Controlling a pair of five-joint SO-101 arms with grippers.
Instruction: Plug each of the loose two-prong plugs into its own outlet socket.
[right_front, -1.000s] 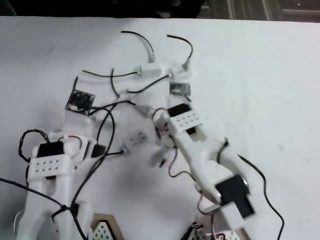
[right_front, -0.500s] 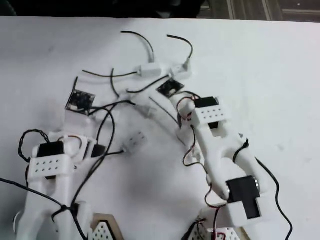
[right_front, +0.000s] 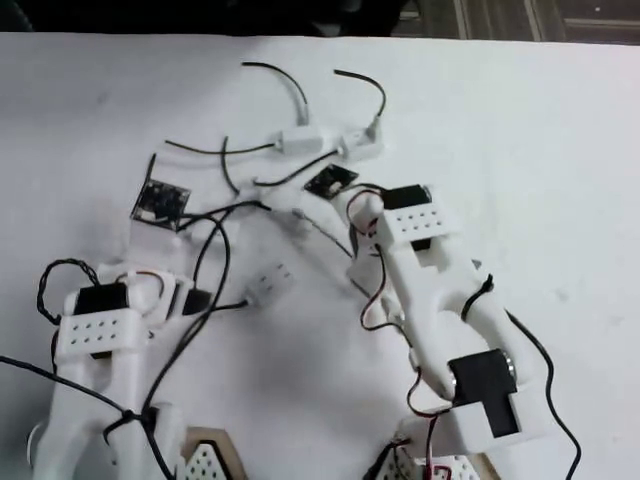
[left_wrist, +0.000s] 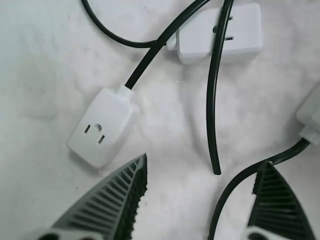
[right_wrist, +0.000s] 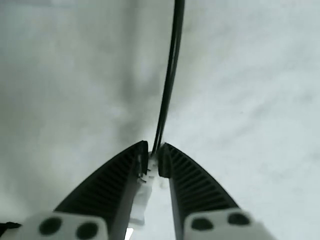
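In the right wrist view my right gripper (right_wrist: 153, 152) is shut on a small white plug (right_wrist: 141, 202). Its black cable (right_wrist: 170, 75) runs straight away from the fingertips over the table. From above, that gripper (right_front: 325, 188) sits just below two white outlet sockets (right_front: 303, 140) (right_front: 362, 148). A third socket (right_front: 270, 283) lies in the middle, and another white plug (right_front: 298, 215) lies near it. My left gripper (left_wrist: 205, 170) is open above a white socket (left_wrist: 100, 132) with a black cable. A white block (left_wrist: 220, 35) lies beyond. Seen from above, the left gripper (right_front: 160, 205) is at the left.
Loose black cables (right_front: 215, 250) cross the white table (right_front: 540, 150) between the two arms and loop around the sockets. One cable end (left_wrist: 215, 170) lies between my left fingers. The far right of the table is bare.
The right arm swung from the middle of the table to the right and up toward the far sockets, then eased slightly left. The left arm has not moved.
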